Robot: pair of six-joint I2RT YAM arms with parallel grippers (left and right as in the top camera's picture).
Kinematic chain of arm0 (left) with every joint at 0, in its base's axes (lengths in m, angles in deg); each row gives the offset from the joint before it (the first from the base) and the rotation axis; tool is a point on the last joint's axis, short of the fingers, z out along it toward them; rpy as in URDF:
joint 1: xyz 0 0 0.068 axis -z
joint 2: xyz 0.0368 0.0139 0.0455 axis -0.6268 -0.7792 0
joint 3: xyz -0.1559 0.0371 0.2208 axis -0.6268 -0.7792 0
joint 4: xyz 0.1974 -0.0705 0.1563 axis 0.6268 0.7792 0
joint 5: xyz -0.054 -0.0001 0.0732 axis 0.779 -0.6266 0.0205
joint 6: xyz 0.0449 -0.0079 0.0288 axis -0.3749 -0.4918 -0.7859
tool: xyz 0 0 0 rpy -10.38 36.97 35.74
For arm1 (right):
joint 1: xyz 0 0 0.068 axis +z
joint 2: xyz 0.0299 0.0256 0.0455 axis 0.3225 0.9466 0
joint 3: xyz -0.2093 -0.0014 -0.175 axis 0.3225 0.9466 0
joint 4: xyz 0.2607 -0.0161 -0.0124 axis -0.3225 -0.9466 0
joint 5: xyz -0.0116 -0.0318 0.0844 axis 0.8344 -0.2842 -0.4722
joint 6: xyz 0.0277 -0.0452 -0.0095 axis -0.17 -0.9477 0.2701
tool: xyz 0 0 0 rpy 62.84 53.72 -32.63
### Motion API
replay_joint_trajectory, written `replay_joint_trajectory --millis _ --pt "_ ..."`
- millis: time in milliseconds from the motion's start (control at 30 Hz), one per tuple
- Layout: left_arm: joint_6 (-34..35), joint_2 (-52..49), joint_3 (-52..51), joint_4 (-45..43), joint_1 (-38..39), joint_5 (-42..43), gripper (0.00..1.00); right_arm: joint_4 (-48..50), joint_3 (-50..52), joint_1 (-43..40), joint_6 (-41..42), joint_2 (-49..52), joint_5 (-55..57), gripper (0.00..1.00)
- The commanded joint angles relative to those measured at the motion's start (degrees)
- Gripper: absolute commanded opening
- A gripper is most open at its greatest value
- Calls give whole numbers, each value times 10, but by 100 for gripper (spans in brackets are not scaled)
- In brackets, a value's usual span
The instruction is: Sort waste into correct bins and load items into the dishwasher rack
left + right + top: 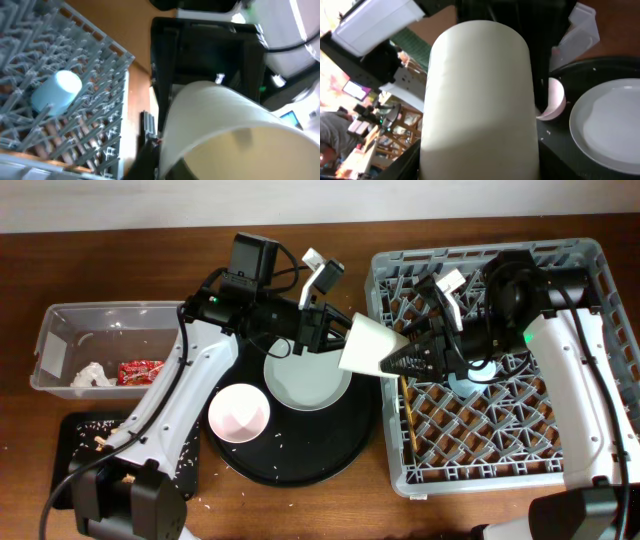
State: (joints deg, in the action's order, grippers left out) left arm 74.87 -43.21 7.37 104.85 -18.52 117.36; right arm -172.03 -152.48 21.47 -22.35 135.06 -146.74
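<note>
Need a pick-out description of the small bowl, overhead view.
Find the round black tray left of the grey rack. Two round dishes sit on it; the small white bowl is the lower-left one, smaller and deeper than the flat grey-green plate beside it.

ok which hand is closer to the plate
Left. The left hand, holding the cup, hangs over the plate's upper right edge; the right hand is further right, at the rack's left edge.

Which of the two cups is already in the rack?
The light-blue cup: it sits among the pegs of the rack, while the cream cup is held in the air.
</note>
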Motion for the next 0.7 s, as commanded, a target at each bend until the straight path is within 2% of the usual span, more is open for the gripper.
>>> replay_joint_trajectory --millis 0,100,133,233,267,300,367,433,467,533,667 --pt "-3 2 3 27 -3 -145 28 0 -7 2 -9 -9 10 29" --pt "-4 2 3 120 -3 -401 31 0 -7 -54 -2 -9 39 25" --pt "-4 2 3 135 -3 -429 31 0 -7 -83 9 -9 40 22" --pt "-4 2 3 147 -3 -438 35 2 -7 -162 50 -9 90 16" --pt "6 2 3 156 -3 -465 38 17 -7 -188 103 -9 137 13" --pt "26 2 3 170 -2 -507 38 53 -7 -214 221 -9 216 11" --pt "45 2 3 183 -2 -538 38 104 -7 -226 383 -9 382 9" --pt "44 2 3 190 -2 -538 38 130 -7 -200 459 -9 510 9" --pt "45 2 3 190 -2 -541 38 135 -7 -177 463 -9 543 9" --pt "44 2 2 192 -2 -542 39 148 -7 -75 500 -9 654 9" --pt "44 2 -7 196 -2 -542 39 155 3 28 538 -4 749 9"
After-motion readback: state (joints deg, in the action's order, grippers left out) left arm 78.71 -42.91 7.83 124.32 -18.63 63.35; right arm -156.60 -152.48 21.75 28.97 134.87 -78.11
